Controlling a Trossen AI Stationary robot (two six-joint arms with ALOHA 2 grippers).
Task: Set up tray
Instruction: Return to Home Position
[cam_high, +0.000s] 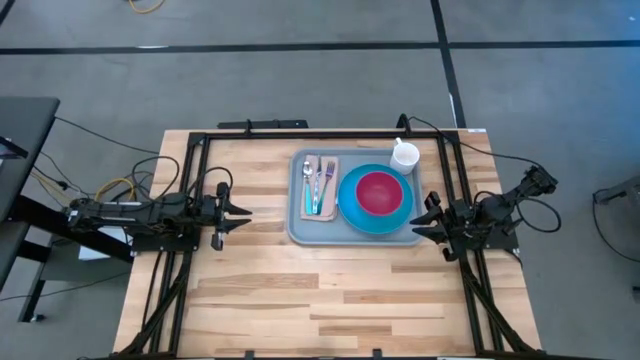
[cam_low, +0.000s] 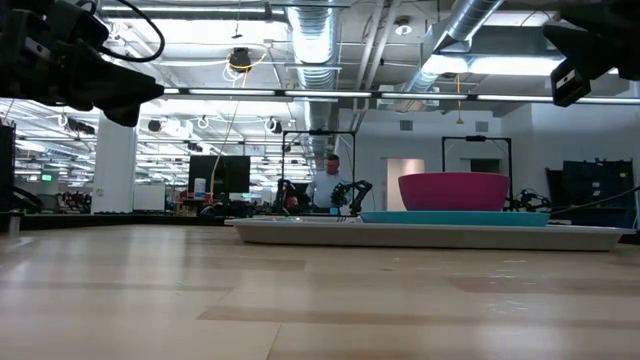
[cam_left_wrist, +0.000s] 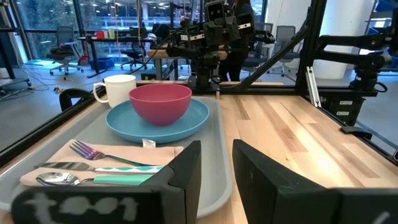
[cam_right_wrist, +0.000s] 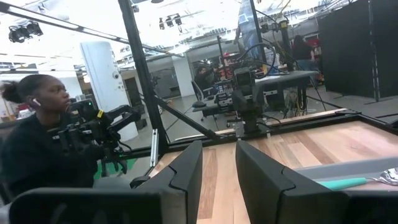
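The tray lies flat on the wooden desk, in its right half and toward the far edge. On the tray there is a blue plate with a red bowl in it. A white mug stands at the tray's far right corner. A tan napkin lies on the left part of the tray, just beside the plate. It carries a fork, a knife and a spoon side by side, with the knife between the other two.

The left hand hovers over the bare desk, apart from the tray's left edge and pointing toward it. Its fingers are spread and hold nothing. The right hand is just beside the tray's right edge and points toward the tray. Its fingers are also spread and empty.

In the right wrist view, a person in dark clothes is beyond the desk.
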